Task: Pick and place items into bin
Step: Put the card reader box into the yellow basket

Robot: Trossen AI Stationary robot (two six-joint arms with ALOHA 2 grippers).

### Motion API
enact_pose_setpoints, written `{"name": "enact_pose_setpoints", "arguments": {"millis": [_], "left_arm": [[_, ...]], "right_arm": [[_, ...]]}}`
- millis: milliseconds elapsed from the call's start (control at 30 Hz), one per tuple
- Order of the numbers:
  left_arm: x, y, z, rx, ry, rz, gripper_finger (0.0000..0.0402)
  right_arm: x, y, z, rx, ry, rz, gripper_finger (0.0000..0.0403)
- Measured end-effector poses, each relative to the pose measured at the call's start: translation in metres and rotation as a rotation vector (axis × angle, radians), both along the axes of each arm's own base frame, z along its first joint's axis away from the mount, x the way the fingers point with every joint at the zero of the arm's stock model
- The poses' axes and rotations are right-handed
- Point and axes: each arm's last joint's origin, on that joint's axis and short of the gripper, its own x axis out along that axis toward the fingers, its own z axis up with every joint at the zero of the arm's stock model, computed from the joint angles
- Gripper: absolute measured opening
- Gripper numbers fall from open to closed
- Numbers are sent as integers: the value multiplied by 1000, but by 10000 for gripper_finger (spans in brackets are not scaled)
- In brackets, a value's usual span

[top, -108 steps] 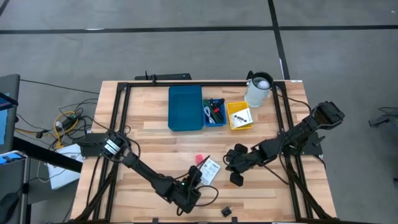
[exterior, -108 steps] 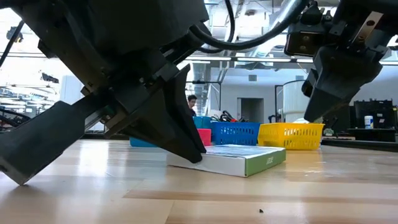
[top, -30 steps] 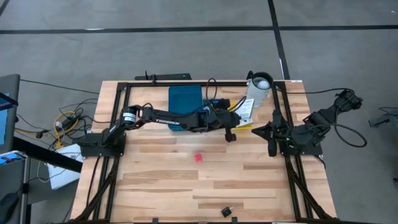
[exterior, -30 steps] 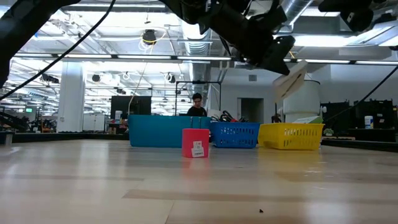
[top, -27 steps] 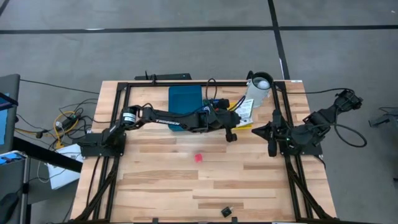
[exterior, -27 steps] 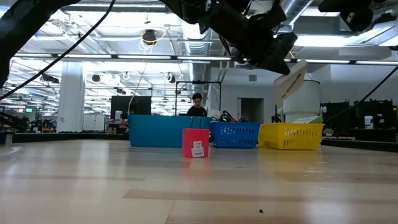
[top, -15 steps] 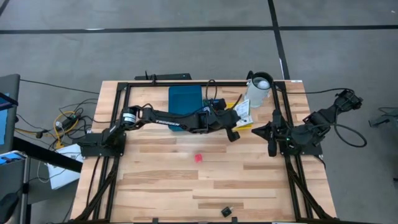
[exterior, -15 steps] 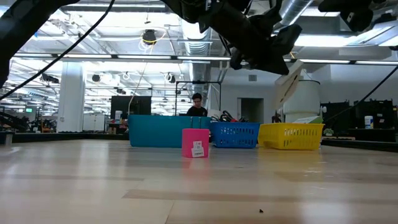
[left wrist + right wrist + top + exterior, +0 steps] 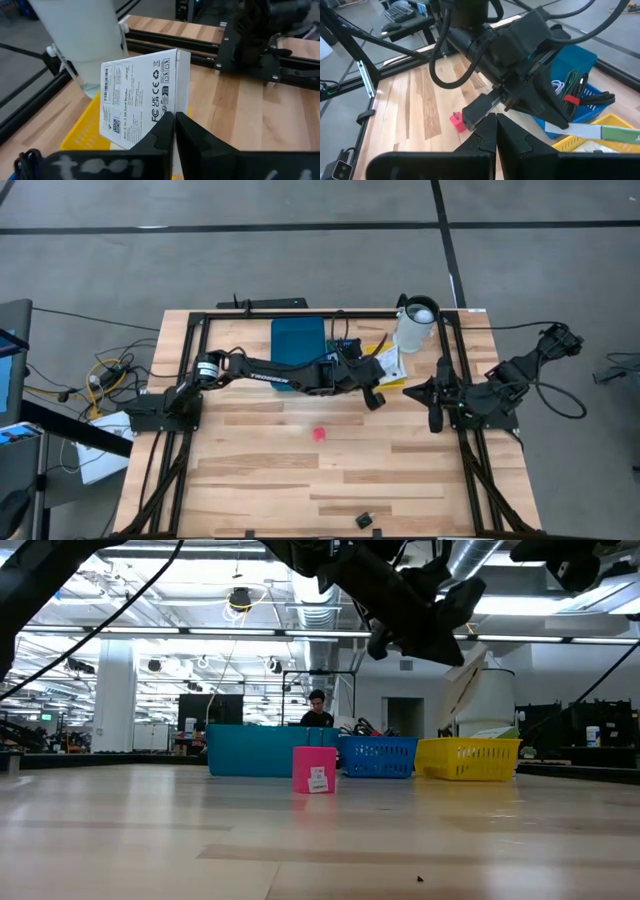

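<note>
White box (image 9: 142, 95) pinched in left pincer (image 9: 174, 119), held tilted above yellow bin (image 9: 386, 379), beside white jug (image 9: 415, 322); box's lower edge hidden behind fingers. Pink block (image 9: 319, 434) alone mid tabletop (image 9: 250, 480); tiny black block (image 9: 364, 521) near front edge. Right pincer (image 9: 433, 395) at right side, fingers together, holding nothing.

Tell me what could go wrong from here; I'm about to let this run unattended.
The left gripper pinches the white box only by one thin edge, tilted above the yellow bin, so it might pivot or slip out early. The white jug stands right beside that bin; the box or arm could knock it. The pink-red piece and small black block remain unpicked on the table.
</note>
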Motion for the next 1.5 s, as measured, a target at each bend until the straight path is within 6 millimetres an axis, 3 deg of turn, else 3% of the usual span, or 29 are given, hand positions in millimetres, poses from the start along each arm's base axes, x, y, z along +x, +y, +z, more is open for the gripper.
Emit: {"name": "enact_pose_setpoints", "arguments": {"millis": [1500], "left_arm": [[1,15,3,22,-20,-24,7]], "right_arm": [[1,0,0,14,-1,-10,0]]}}
